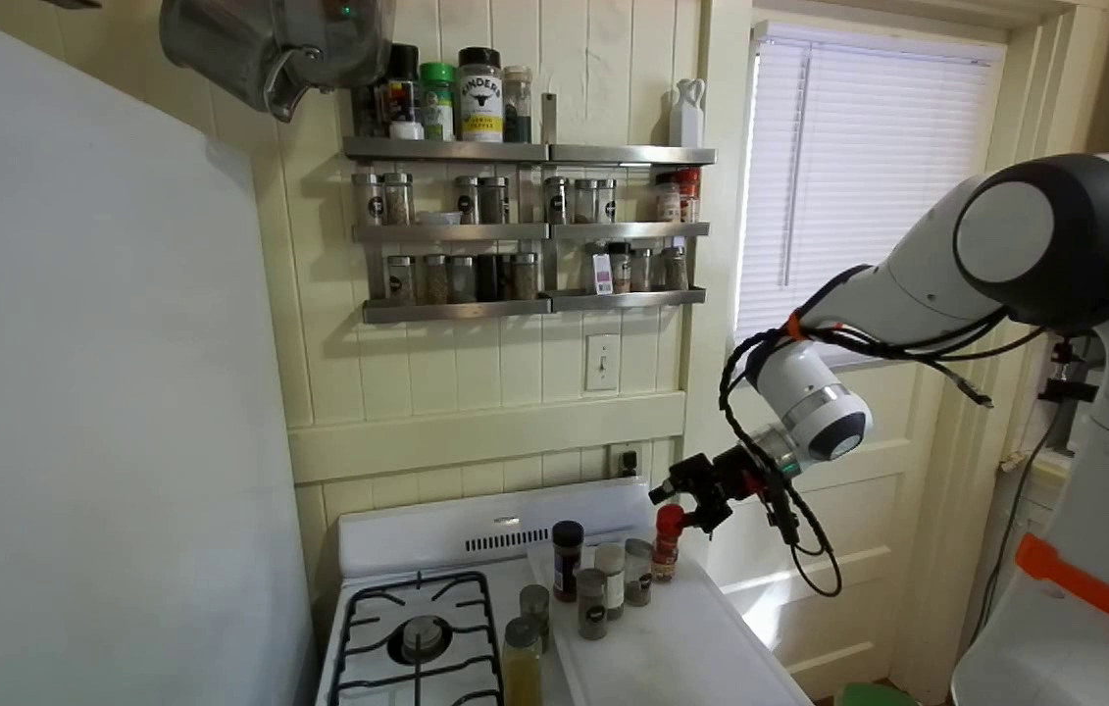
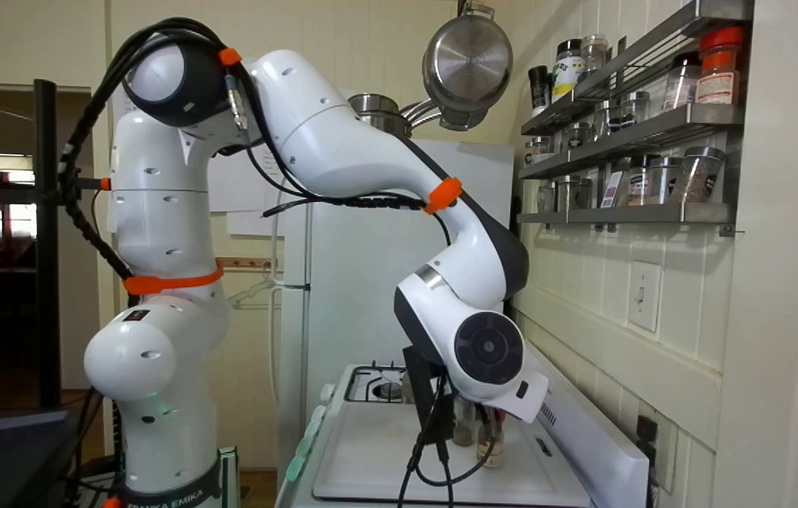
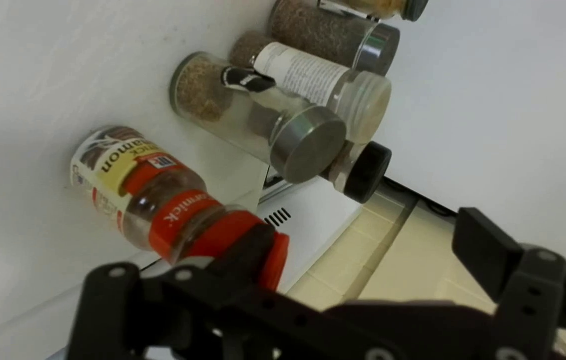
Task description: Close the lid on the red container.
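White stove [image 1: 387,544] against a pale plank wall [image 1: 476,363]. Red container [image 3: 177,210] stands upright on the flat white cover [image 1: 681,652] that lies over part of the stove, at the end of a cluster of spice bottles; label partly readable, "namon" on yellow. Its red lid [image 3: 217,232] sits partly behind one finger [image 3: 247,247] in the wrist view, with a red edge showing past that finger; can't tell if the lid is fully down or if the finger touches it. Gripper [image 3: 363,230] is spread wide, second finger [image 3: 485,250] well apart from the lid. Just beside the container: clear jar [image 1: 638,579] with a metal lid, then a pale-capped bottle [image 1: 609,580], a black-capped bottle [image 1: 567,561] toward the back, a grey jar [image 1: 592,606] in front. Farther off, a small jar [image 1: 534,613] and a bottle of yellow contents [image 1: 521,672] stand near the burner [image 1: 422,635]. Robot arm [image 2: 370,155] bends down to the container and partly hides it in an exterior view. Above the stove, metal shelves [image 1: 629,154] carry more spice jars, light switch [image 1: 601,361] below. Window blinds [image 1: 878,176] behind the arm; fridge [image 2: 349,296] past the stove, pan [image 2: 469,63] hanging high.
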`<state>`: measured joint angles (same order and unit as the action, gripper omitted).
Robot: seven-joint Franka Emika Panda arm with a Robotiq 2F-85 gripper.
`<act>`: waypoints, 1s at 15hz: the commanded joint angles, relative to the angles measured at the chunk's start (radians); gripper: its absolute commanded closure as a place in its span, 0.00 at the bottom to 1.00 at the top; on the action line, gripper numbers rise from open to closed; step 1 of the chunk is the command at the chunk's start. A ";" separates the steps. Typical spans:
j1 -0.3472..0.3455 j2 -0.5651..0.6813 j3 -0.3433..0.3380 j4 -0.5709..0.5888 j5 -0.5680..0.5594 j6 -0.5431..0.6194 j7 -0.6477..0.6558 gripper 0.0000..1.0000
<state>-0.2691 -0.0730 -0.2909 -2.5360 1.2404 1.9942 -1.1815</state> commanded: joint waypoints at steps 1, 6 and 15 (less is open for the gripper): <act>0.001 -0.018 0.015 0.008 -0.051 -0.013 0.033 0.00; -0.005 -0.040 0.013 0.012 -0.096 -0.034 0.048 0.00; -0.032 -0.030 -0.025 0.027 -0.175 -0.163 0.049 0.00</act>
<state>-0.2868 -0.1050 -0.3040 -2.5186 1.1013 1.8779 -1.1515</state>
